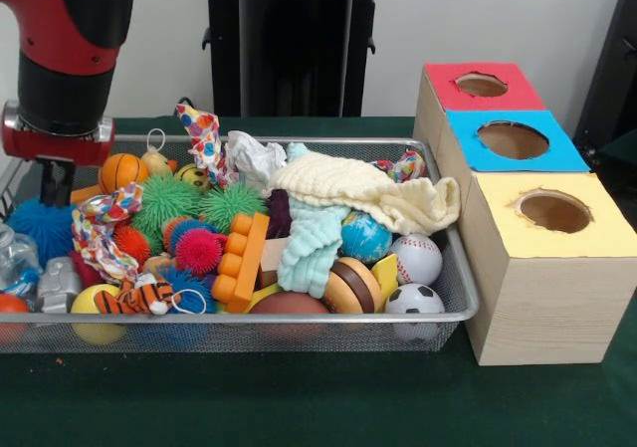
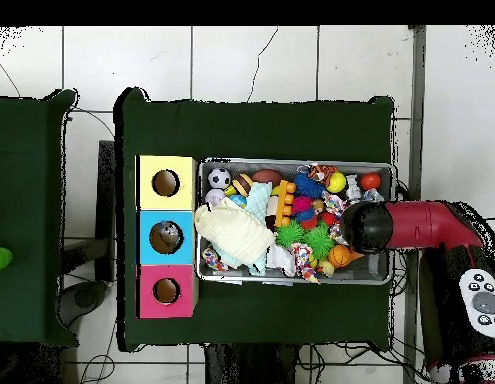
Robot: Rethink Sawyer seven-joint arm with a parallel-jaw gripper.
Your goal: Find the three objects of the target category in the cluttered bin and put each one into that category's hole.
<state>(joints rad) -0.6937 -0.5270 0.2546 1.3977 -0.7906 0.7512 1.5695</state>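
The wire mesh bin (image 1: 438,183) is full of toys and cloths; in the overhead view it (image 2: 294,162) lies lengthwise on the green table. My red and black arm (image 1: 68,49) comes down over the bin's left end. My gripper (image 1: 55,182) hangs just above a blue spiky ball (image 1: 42,226). A clear plastic bottle (image 1: 14,256) lies at the bin's left edge, below and left of the gripper, beside a grey blocky toy (image 1: 58,286). I see no silver can in the bin. In the overhead view the arm (image 2: 416,225) covers the gripper.
Three wooden boxes with round holes stand right of the bin: red (image 1: 481,85), blue (image 1: 513,140), yellow (image 1: 553,211). In the overhead view something grey shows in the blue box's hole (image 2: 169,236). A cream knitted cloth (image 1: 368,188) drapes over the bin's right half.
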